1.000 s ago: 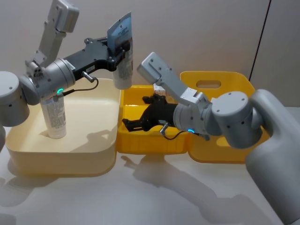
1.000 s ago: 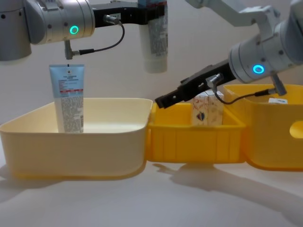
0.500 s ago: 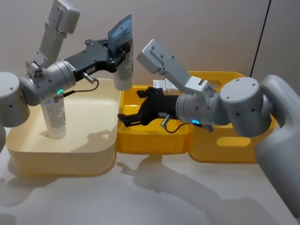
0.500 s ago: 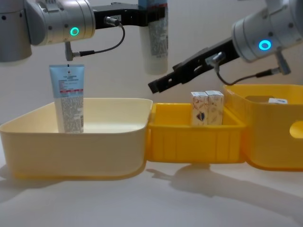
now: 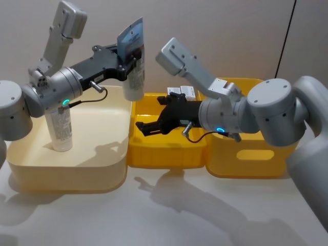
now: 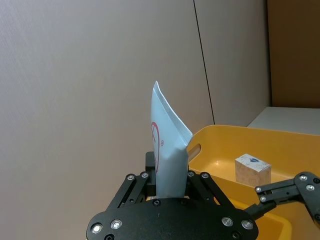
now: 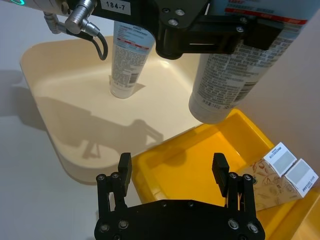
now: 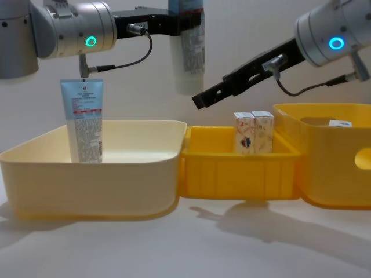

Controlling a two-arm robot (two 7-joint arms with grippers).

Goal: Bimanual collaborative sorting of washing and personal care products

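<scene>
My left gripper [image 5: 128, 57] is shut on a pale-blue tube [image 5: 133, 69], held cap down in the air above the seam between the cream tub [image 5: 66, 164] and the small yellow tub [image 5: 164, 154]. From the chest, this tube [image 8: 191, 55] hangs well above the rims. A second tube [image 5: 60, 125] stands upright in the cream tub. Two cream cartons [image 8: 253, 133] stand side by side at the back of the small yellow tub. My right gripper [image 5: 146, 126] hovers open and empty over that tub, below and beside the held tube [image 7: 235, 65].
A larger yellow tub [image 5: 246, 164] with a handle slot sits to the right, touching the small one; something small and white [image 8: 339, 123] lies inside it. The three tubs stand in a row on a pale table [image 5: 169, 210]. A plain wall is behind.
My right gripper has risen out of the small yellow tub, still open and empty. The left gripper holds its tube in the same place.
</scene>
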